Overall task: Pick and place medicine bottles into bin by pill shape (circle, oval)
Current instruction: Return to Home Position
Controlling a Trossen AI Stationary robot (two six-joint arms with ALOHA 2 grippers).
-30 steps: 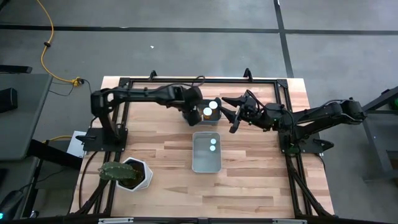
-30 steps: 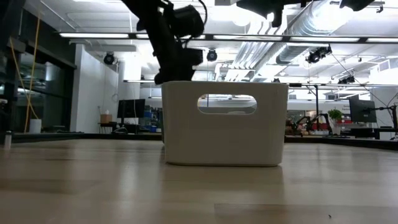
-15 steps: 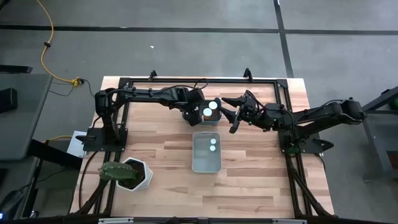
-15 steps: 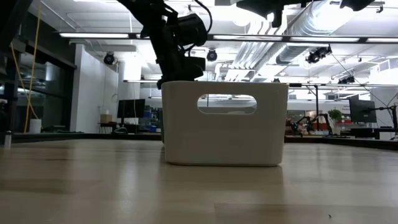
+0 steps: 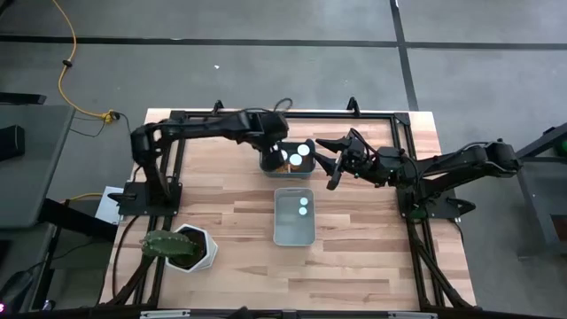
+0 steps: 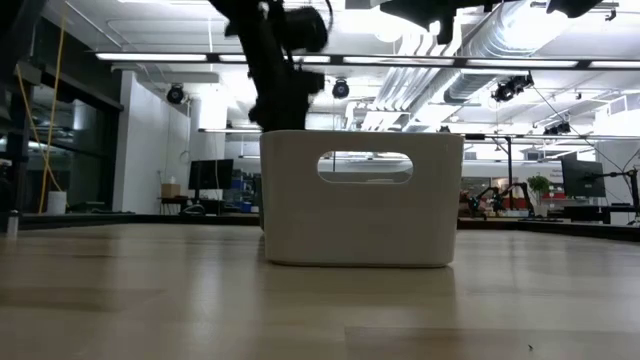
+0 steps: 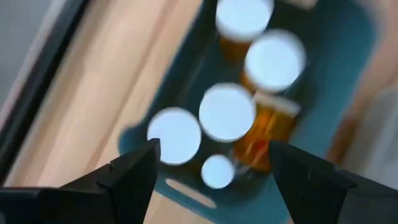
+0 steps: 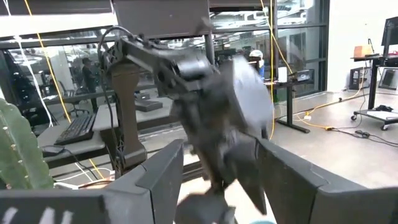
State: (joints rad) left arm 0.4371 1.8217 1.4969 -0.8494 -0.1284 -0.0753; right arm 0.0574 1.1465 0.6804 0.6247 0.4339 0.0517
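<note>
Several medicine bottles with white caps and amber bodies stand in a dark far bin, whose floor shows in the left wrist view. My left gripper hangs open over them, pointing down, its fingers on either side of the cluster and touching nothing. Two more bottles stand in the pale near bin, which also shows in the low view. My right gripper is open and empty just right of the far bin.
A white hexagonal plant pot with a cactus stands at the table's near left. A black frame runs around the table's edges. Bare wood lies to the left and right of the near bin.
My left arm has barely moved over the far bin, while its gripper has opened wider above the bottles. The bottles and both bins have kept their places.
</note>
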